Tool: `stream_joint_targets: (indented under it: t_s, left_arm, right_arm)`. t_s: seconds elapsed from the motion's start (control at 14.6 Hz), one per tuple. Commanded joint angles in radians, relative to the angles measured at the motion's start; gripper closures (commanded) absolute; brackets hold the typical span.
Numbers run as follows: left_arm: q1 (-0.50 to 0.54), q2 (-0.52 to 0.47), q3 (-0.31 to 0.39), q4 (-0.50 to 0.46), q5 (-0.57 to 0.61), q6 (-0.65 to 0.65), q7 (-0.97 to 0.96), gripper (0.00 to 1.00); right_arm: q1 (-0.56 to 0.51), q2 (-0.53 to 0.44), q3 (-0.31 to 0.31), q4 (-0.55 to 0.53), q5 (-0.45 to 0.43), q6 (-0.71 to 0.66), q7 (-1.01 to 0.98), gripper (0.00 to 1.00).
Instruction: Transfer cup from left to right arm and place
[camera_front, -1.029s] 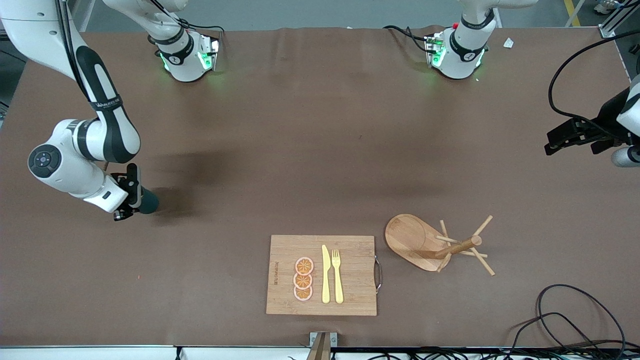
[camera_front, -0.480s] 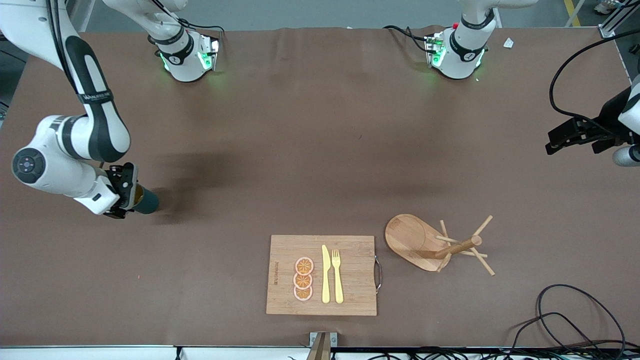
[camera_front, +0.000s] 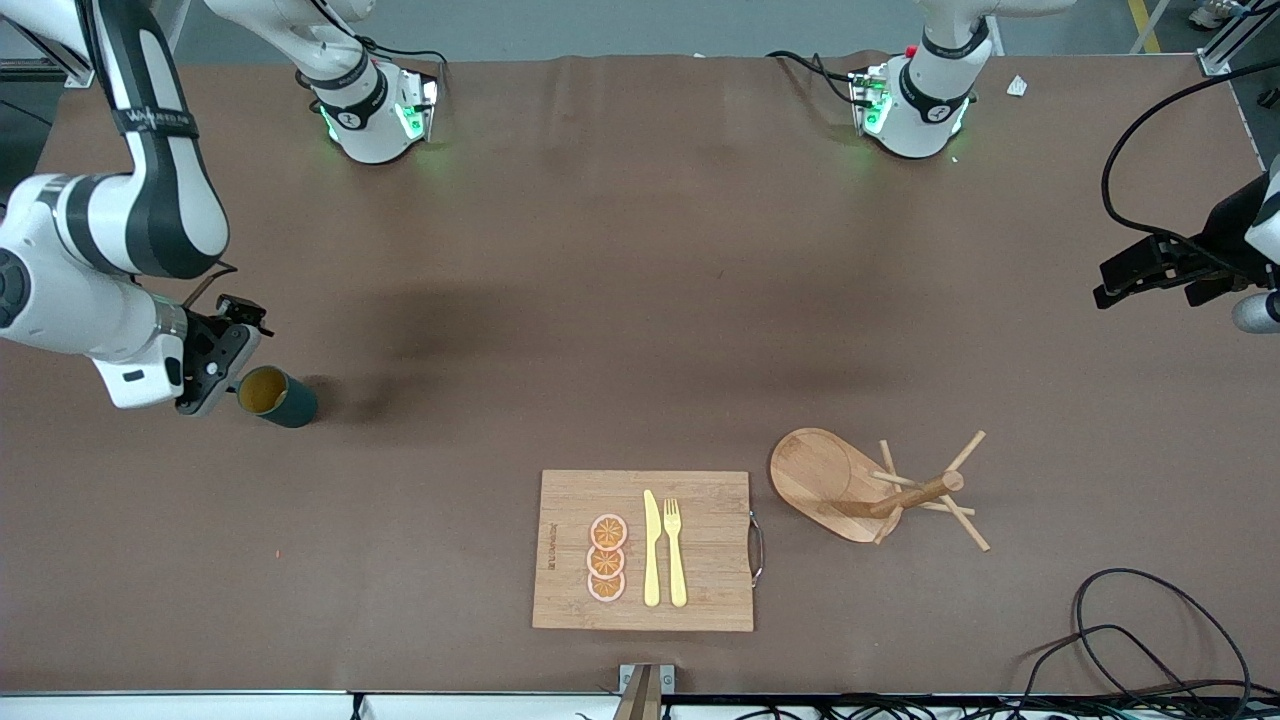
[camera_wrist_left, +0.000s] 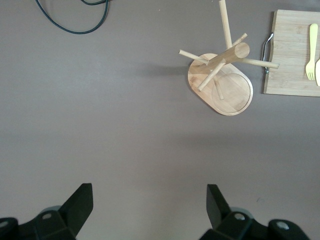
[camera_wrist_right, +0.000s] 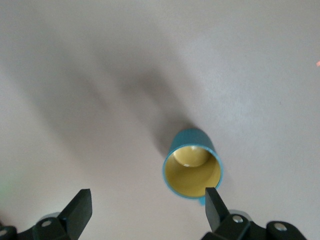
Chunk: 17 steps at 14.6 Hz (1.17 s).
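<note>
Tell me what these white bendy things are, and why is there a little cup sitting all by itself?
Those are two robot arms bolted to a brown table. One picture looks down from a high camera facing them. The other two come from small cameras on each arm's wrist, looking past its gripper, the two-finger pincer it grabs with.

The right gripper is open, up beside the cup, holding nothing. The cup is dark teal with a yellowish inside and stands upright on the table at the right arm's end; the right wrist view looks straight into it.

The left gripper waits at the other end, open and empty.

Nearer the high camera lie a wooden cutting board with a yellow knife, a yellow fork and three orange slices, and beside it a wooden peg stand.
</note>
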Motion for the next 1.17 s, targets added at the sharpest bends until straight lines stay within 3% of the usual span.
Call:
stream_joint_targets:
  t_s: [0.0, 0.41, 0.75, 1.1]
  left_arm:
    - [0.003, -0.008, 0.004, 0.003, -0.010, -0.005, 0.023, 0.00]
    - [0.004, -0.005, 0.004, 0.003, -0.007, 0.019, 0.035, 0.00]
    - [0.004, -0.005, 0.006, 0.003, -0.005, 0.019, 0.045, 0.00]
    - [0.006, -0.003, 0.006, 0.003, -0.005, 0.021, 0.049, 0.00]
  right_arm:
    - [-0.003, -0.006, -0.004, 0.099, 0.009, -0.145, 0.170, 0.00]
    - [-0.012, -0.013, -0.009, 0.264, -0.002, -0.359, 0.554, 0.00]
    - [-0.012, -0.092, -0.009, 0.279, -0.007, -0.439, 0.900, 0.00]
    - [-0.009, -0.107, -0.004, 0.395, -0.039, -0.546, 0.966, 0.00]
